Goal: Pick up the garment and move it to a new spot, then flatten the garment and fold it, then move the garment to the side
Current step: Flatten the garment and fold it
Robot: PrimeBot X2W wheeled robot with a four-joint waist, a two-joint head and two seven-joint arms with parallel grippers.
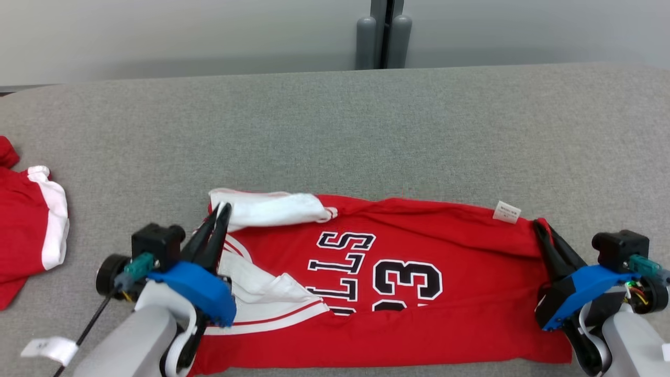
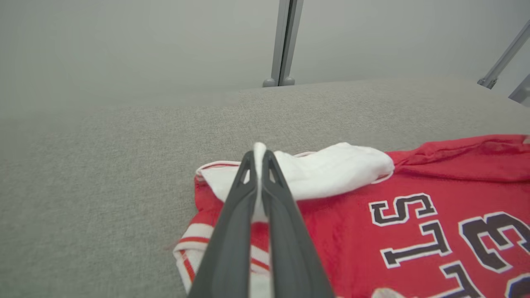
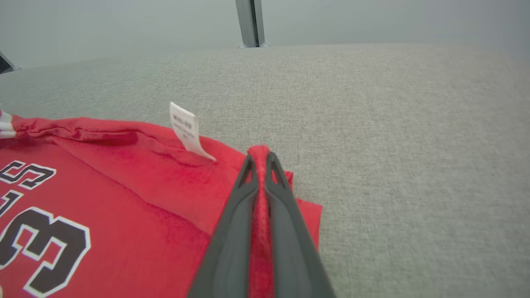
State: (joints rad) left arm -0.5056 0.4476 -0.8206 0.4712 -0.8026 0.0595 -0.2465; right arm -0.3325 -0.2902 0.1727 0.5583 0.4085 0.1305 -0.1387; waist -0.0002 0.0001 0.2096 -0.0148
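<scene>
The garment is a red jersey with black-and-white lettering and white sleeves, lying folded across the grey table near its front edge. My left gripper is shut on white sleeve fabric at the garment's left end; in the left wrist view that cloth is pinched between the fingers of the left gripper. My right gripper is shut on the red fabric at the garment's right end, and red cloth is squeezed between the fingers of the right gripper. A white care tag sticks up near it.
A second red-and-white garment lies at the table's left edge. A white label and a black cable hang by my left forearm. The grey table stretches far behind the garment, with a grey post beyond its back edge.
</scene>
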